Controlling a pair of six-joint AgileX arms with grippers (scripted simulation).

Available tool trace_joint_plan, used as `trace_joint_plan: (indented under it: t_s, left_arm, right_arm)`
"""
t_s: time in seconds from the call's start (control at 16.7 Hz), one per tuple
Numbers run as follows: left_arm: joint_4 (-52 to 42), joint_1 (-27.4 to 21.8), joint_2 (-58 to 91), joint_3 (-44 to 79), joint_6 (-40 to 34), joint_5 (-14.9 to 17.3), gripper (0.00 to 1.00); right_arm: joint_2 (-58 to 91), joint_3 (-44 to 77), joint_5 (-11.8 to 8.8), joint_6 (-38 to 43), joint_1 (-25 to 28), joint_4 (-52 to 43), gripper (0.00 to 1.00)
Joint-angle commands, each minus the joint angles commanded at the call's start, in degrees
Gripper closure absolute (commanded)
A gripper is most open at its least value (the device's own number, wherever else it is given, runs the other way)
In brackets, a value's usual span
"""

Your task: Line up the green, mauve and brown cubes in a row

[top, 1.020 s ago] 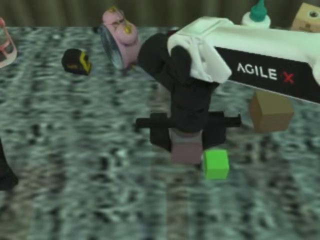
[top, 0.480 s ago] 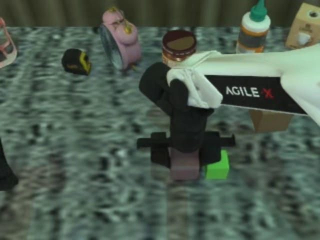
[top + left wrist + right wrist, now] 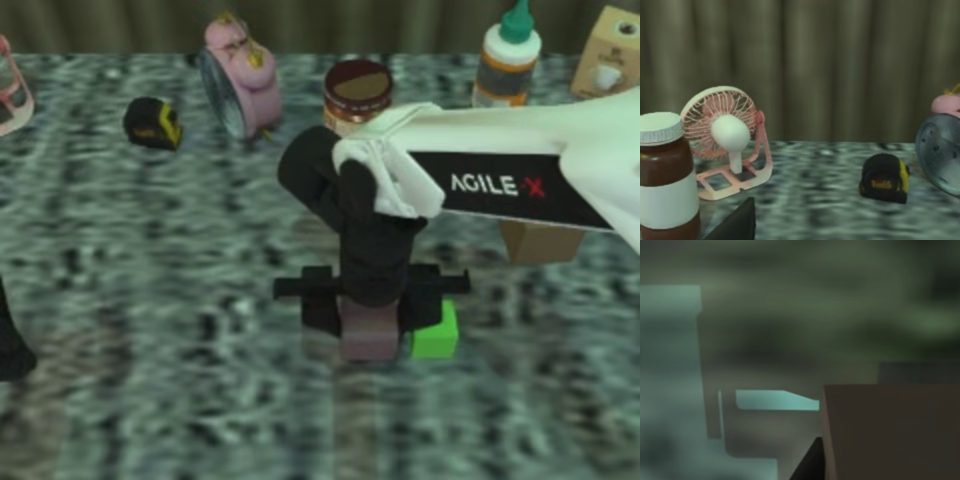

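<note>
Placing the mauve cube (image 3: pixel 369 335) is the step in hand. The right gripper (image 3: pixel 370 318) stands over the table (image 3: pixel 150 300) centre, jaws closed on the mauve cube, which sits low at the surface; whether it rests on the table cannot be confirmed from the top view. In the right wrist view a flat brownish block face (image 3: pixel 890 432) fills the near field, probably this held cube, though the view is too close to be sure.

The green cube (image 3: pixel 436 333) lies just beside the mauve cube at its 3 o'clock, touching or nearly so. The brown cube (image 3: pixel 540 243) lies well apart at 2 o'clock from the pair, partly under the right arm, and out of line with them.

The left arm is parked at the table's 9 o'clock edge; its wrist view shows only a fan (image 3: pixel 727 135), a jar (image 3: pixel 665 175), a tape measure (image 3: pixel 884 178) and a clock (image 3: pixel 940 150), and its jaw state cannot be told.

Judged progress: two of three cubes are adjacent. The next move calls for opening the jaws, lifting straight up without nudging the green cube, then fetching the brown cube and setting it at the row's end, in line.
</note>
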Motion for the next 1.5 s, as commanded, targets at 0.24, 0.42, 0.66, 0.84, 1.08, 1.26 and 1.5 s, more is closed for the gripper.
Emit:
trace_joint_plan:
  t_s: [0.24, 0.42, 0.66, 0.84, 1.08, 1.26, 1.5]
  left_arm:
    - [0.0, 0.0, 0.0, 0.0, 0.0, 0.0, 0.0]
    - [0.0, 0.0, 0.0, 0.0, 0.0, 0.0, 0.0]
    - [0.0, 0.0, 0.0, 0.0, 0.0, 0.0, 0.0]
    - [0.0, 0.0, 0.0, 0.0, 0.0, 0.0, 0.0]
    - [0.0, 0.0, 0.0, 0.0, 0.0, 0.0, 0.0]
    - [0.0, 0.0, 0.0, 0.0, 0.0, 0.0, 0.0]
    - [0.0, 0.0, 0.0, 0.0, 0.0, 0.0, 0.0]
  right_arm:
    - [0.0, 0.0, 0.0, 0.0, 0.0, 0.0, 0.17]
    - [0.0, 0.0, 0.0, 0.0, 0.0, 0.0, 0.0]
    - [0.0, 0.0, 0.0, 0.0, 0.0, 0.0, 0.0]
    - [0.0, 0.0, 0.0, 0.0, 0.0, 0.0, 0.0]
    - [-0.78, 1.85, 0.01, 0.0, 0.11, -2.37, 0.0]
    - [-2.8, 5.63, 0.0, 0.08, 0.31, -8.85, 0.0]
    - [-4.8, 8.64, -0.05, -0.01, 0.47, -13.4, 0.0]
